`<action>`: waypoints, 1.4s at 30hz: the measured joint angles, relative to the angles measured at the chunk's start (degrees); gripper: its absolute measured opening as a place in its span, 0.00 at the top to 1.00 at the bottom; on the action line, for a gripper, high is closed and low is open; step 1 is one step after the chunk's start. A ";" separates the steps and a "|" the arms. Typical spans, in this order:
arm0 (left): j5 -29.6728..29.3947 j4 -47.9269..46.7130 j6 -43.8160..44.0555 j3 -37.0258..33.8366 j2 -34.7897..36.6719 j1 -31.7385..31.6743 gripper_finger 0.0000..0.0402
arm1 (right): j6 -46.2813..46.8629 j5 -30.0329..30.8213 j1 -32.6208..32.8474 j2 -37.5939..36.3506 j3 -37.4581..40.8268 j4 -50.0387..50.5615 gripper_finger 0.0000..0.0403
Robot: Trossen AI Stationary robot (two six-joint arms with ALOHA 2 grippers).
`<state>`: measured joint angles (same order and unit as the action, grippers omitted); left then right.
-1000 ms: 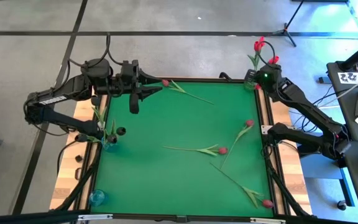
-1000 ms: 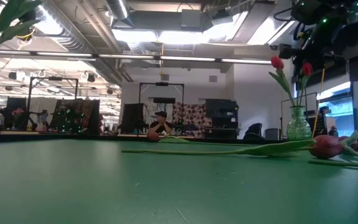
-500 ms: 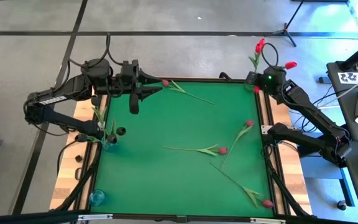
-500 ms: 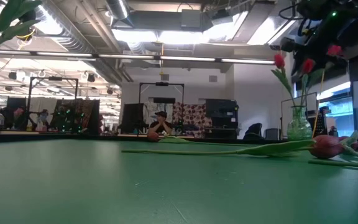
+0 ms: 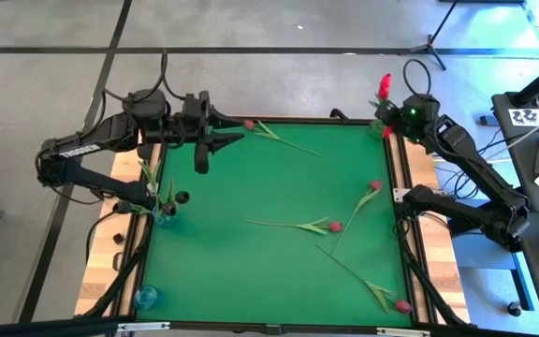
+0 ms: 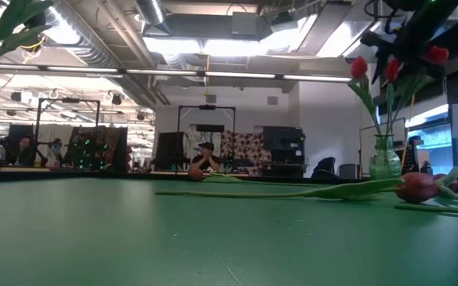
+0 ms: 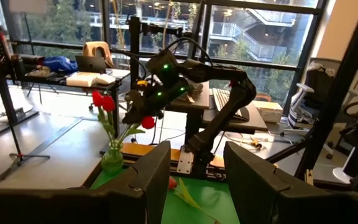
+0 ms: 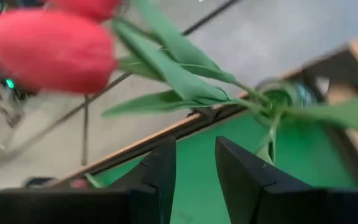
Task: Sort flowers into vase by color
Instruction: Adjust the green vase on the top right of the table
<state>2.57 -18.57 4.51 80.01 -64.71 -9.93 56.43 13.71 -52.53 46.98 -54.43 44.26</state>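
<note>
The step in hand is judged to be the settling of a red tulip (image 6: 437,54) into the clear vase (image 6: 385,159) at the far right corner of the green table (image 5: 251,271), where two red tulips (image 6: 359,67) are already stood. To do it well, the stem should be seated fully inside the vase's neck before the arm is drawn off, and the withdrawal is best made upward and away from the leaves so that nothing is dragged out or the vase tipped. The right gripper (image 8: 192,149) is poised just above and beside that vase, angled down toward it, with its arm reached out along the table's right edge. Its fingers are parted narrowly and no stem is seen between them, though the tulip's head hangs very close by; whether the flower leans on the gripper cannot be told. The left gripper (image 5: 237,131) is held level at the far left edge, fingers spread with nothing in them, high above a tulip lying there (image 5: 249,124). Three more tulips (image 5: 335,226) are left lying on the table, well apart from either vase.
</note>
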 joint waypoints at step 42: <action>-2.07 -0.20 -2.12 0.00 0.76 0.96 0.64 | 2.68 -19.88 -6.32 1.62 0.02 9.02 0.72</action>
<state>0.50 -18.76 2.39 80.01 -63.94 -8.97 59.11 -6.17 -58.85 48.60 -54.41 53.28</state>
